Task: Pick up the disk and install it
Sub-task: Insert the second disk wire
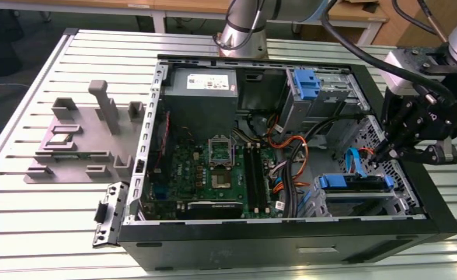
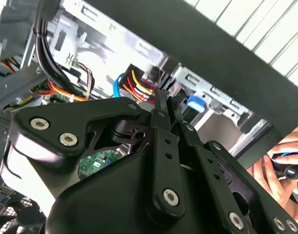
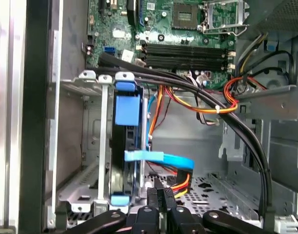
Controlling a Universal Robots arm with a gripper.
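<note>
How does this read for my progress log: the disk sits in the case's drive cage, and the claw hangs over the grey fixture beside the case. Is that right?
Not quite. In the exterior view the claw hangs over the drive cage at the case's end on the exterior view's right, not over the grey fixture. The disk does sit in the drive cage.

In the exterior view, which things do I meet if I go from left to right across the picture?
Grey fixture block → grey latch bracket → motherboard → orange cables → disk in its bay → hand.
</note>
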